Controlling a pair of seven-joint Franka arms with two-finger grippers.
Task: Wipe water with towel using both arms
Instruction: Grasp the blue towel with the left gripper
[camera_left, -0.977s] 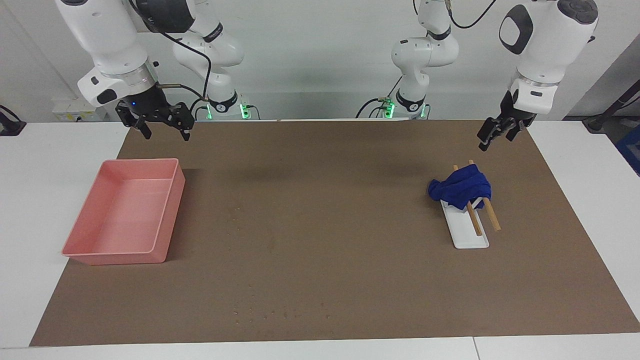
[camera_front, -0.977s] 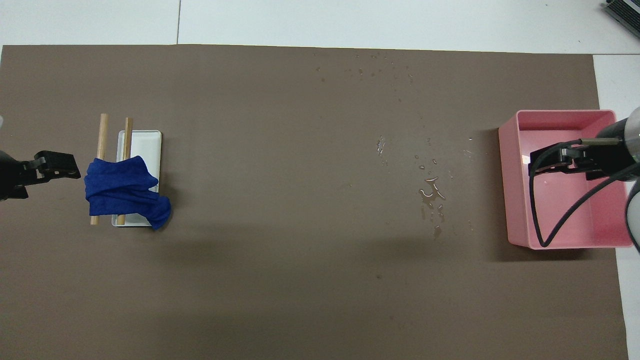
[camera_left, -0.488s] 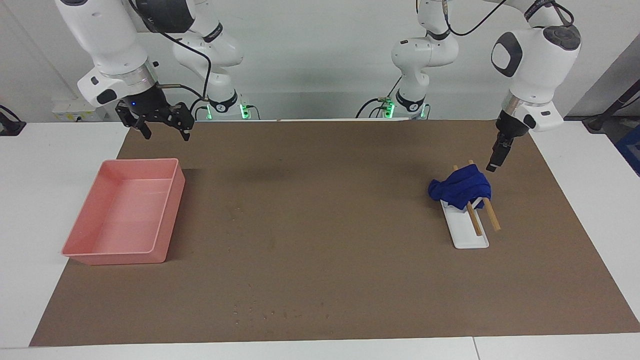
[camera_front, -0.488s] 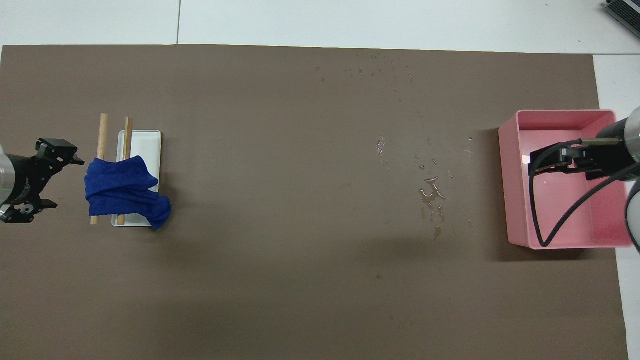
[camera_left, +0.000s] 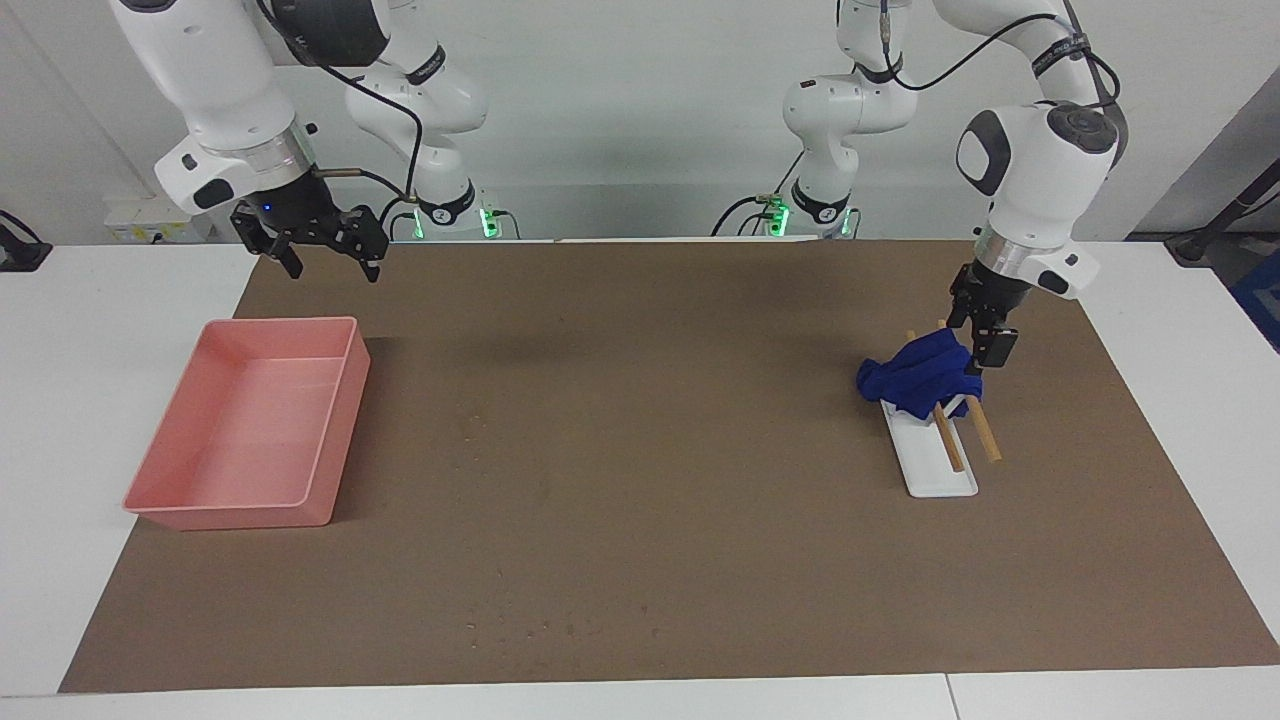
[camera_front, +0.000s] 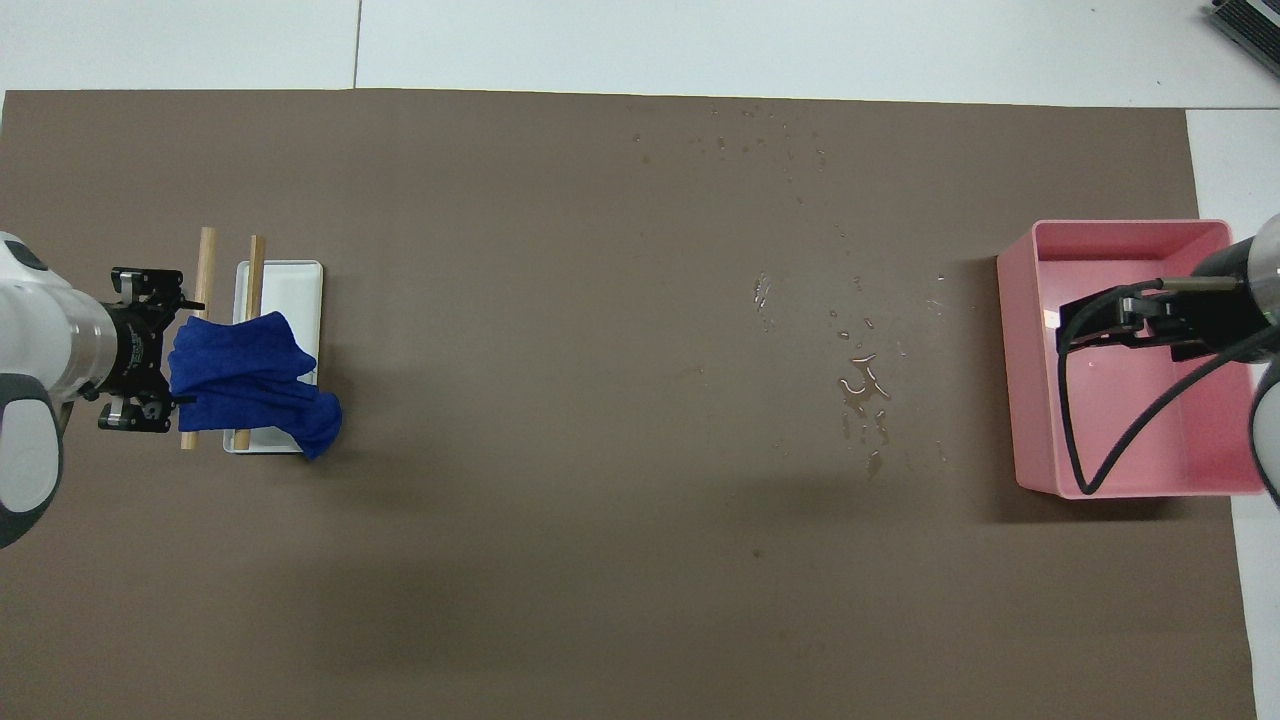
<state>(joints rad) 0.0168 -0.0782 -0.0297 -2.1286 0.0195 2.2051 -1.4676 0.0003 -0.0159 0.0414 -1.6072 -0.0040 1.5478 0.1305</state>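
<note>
Left claw (camera_left: 981, 350) came down to towel (camera_left: 920, 375) at its 9 o'clock, released; right claw (camera_left: 322, 245) waits, released. Towel soft, light: pinch top fold.

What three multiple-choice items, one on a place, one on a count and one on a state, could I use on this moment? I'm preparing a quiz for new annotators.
1. Where does the deep-blue bunched cloth towel lie?
A. in the pink plastic tray
B. draped over wooden sticks on the small white rectangular tray
C. flat on the brown mat

2. How many round wooden sticks lie under it?
A. one
B. two
C. four

3. How is the left gripper?
A. open, at the towel's edge
B. shut on the towel, lifted
C. inside the pink tray

Key: 1 B, the towel hangs across sticks resting over the white tray. 2 B, two parallel sticks show. 3 A, its fingers straddle the towel's end, not yet closed.
</note>
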